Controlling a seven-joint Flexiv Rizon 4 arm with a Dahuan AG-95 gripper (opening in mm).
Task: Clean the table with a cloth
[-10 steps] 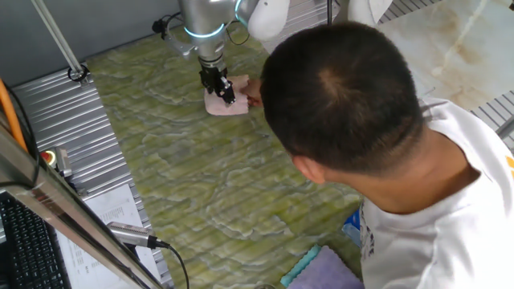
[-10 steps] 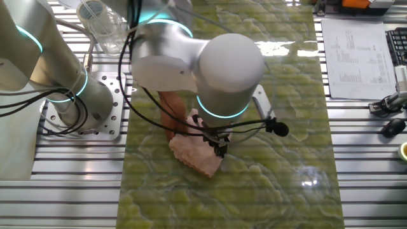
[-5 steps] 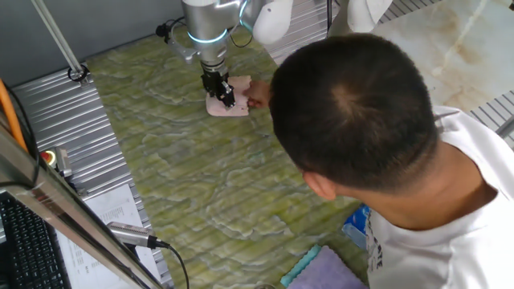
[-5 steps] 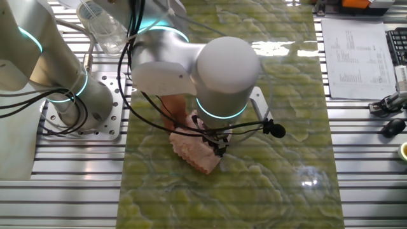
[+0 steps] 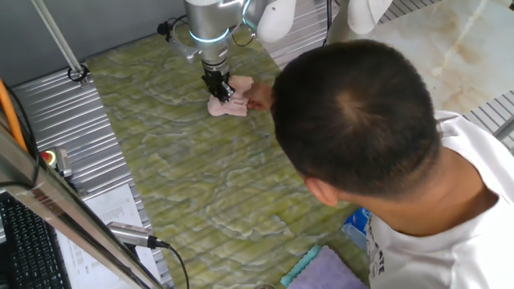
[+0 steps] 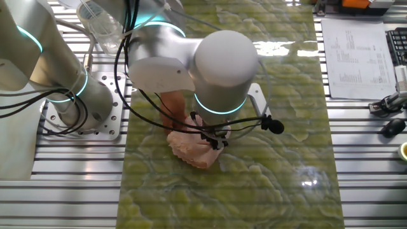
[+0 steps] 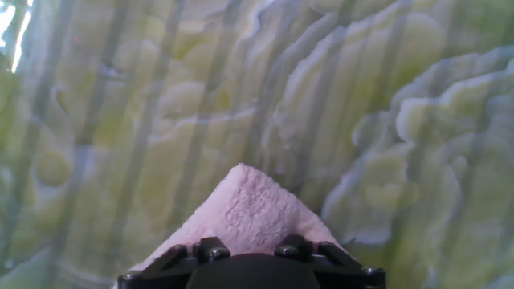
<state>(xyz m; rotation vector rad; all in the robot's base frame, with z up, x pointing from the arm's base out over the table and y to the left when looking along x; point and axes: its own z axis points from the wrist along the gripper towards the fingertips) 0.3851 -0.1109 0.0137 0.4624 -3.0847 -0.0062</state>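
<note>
One cloth pinned under the gripper, mid-wipe

One fixed view: we see the gripper [image 5: 218, 87] pressed down on the pink cloth [image 5: 233, 103] at the far end of the table [image 5: 209, 177], a person's fingers [image 5: 259, 98] touching its edge, likely steadying it.

Other fixed view: the jaws show below the wrist, partly behind cables; the cloth [image 6: 191, 147] lies bunched beneath.

Hand view: only here the cloth [image 7: 245, 213] corner pokes out past the gripper [image 7: 249, 255]. We cannot tell jaw opening or grasp.
</note>
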